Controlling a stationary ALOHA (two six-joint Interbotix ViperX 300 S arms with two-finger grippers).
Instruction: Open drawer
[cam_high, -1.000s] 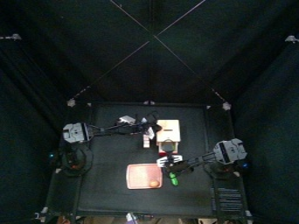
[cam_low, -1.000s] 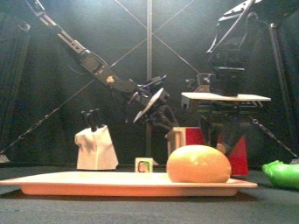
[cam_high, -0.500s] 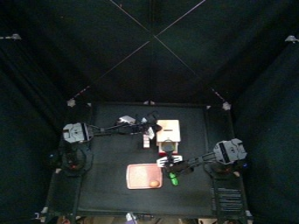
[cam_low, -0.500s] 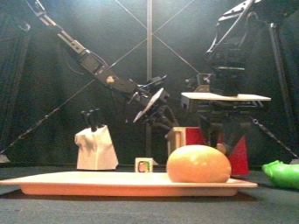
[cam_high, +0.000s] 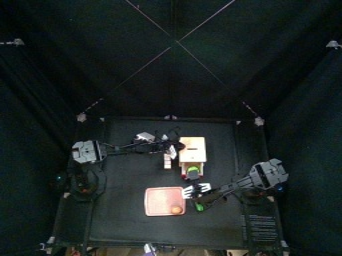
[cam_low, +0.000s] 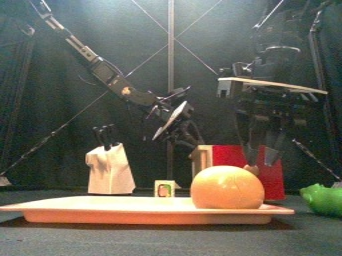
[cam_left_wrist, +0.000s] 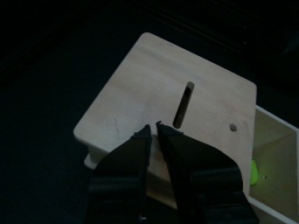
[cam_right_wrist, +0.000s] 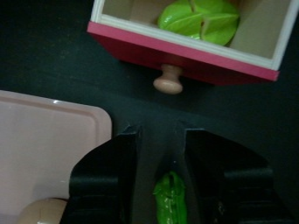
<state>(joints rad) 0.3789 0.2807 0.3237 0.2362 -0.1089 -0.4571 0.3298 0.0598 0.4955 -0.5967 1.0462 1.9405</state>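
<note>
Two black jointed arms, pale grey housings at their bases, end in the left gripper (cam_left_wrist: 158, 140) of slim tapering matte-black jaws and the right gripper (cam_right_wrist: 159, 144) of broader, blocky black jaws with rounded shoulders.

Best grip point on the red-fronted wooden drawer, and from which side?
Grip the small round wooden knob that sticks out from the middle of the red-fronted wooden drawer. Come level at the red face, jaws either side of the knob's neck; its wider head should stop them slipping off. The open right gripper already faces it, just short.
</note>
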